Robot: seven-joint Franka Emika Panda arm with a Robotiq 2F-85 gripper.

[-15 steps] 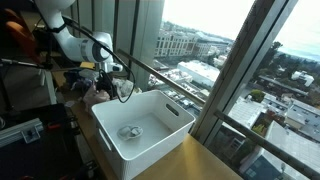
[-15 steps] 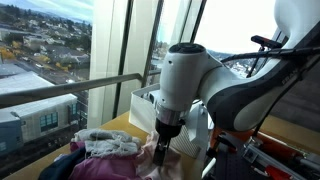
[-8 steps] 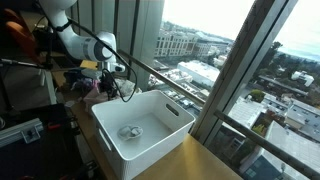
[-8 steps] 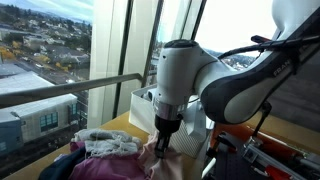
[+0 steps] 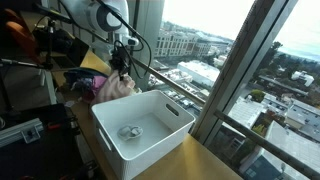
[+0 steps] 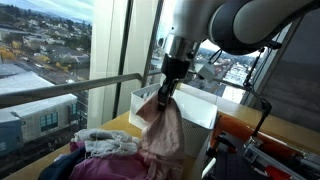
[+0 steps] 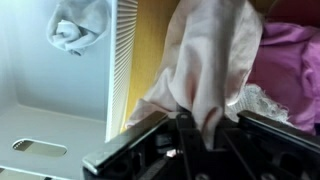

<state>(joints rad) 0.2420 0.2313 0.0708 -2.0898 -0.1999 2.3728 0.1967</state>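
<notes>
My gripper (image 5: 123, 64) is shut on a pale pink cloth (image 5: 113, 87), which hangs from it onto a heap of clothes. In an exterior view the gripper (image 6: 167, 90) is raised and the cloth (image 6: 165, 130) drapes down in long folds. In the wrist view a bunch of the cloth (image 7: 215, 60) is pinched between the black fingers of the gripper (image 7: 200, 125). The white bin (image 5: 135, 150) stands just beside it, with a small balled-up white item (image 5: 130, 131) on its floor.
A heap of clothes (image 6: 100, 150) lies on the wooden table by the window, with purple fabric (image 7: 290, 55) and white lace (image 7: 262, 100) in it. The bin's ribbed wall (image 7: 122, 60) and the balled white item (image 7: 75, 30) show beside the cloth. Window glass and a railing stand close behind.
The gripper shut on the pink cloth in the heap, then rose with it. The cloth now hangs with its lower end still on the pile.
</notes>
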